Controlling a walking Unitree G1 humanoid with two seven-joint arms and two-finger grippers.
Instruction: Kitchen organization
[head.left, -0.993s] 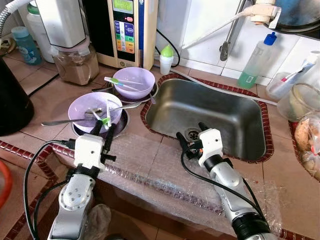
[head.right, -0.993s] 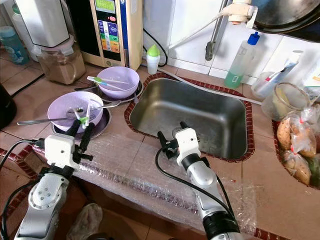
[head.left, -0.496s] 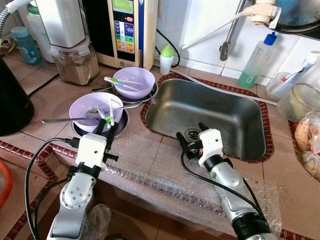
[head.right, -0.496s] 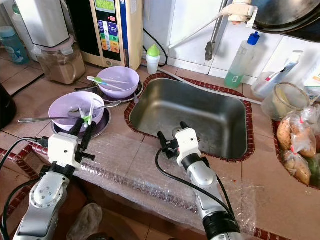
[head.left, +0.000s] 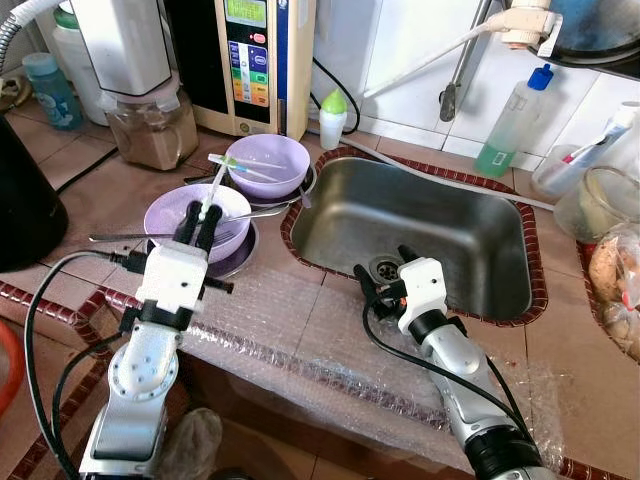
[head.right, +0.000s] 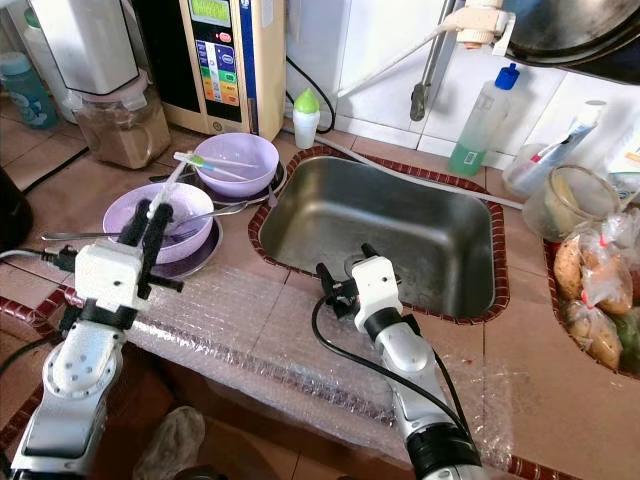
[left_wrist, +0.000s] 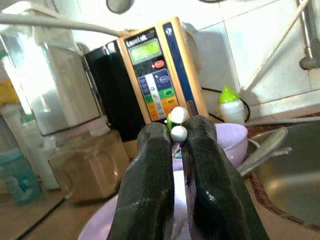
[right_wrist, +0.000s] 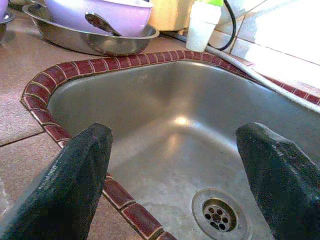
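a tiled kitchen counter (head.left: 100, 190) with dark red edging runs around a steel sink (head.left: 420, 225), and bubble wrap (head.left: 300, 345) lies over its front edge. by the wall stands a cream and blue water machine (head.left: 250, 60) with coloured buttons; the left wrist view shows a name on its top panel that starts "lev", the rest too blurred to read. beside it sit a small white bottle with a green cap (head.left: 332, 118) and a jar of brown powder (head.left: 152, 125).

the left gripper (head.left: 202, 222) hovers over the near purple bowl (head.left: 190, 215), its fingers (left_wrist: 150, 185) clamped on a white and green utensil (head.left: 211, 195) that stands nearly upright. a second purple bowl (head.left: 268, 165) behind holds another utensil across its rim.

the right gripper (head.left: 385, 272) hangs over the sink's front edge, fingers (right_wrist: 75, 180) spread wide and holding nothing, the drain (right_wrist: 217, 215) between them.
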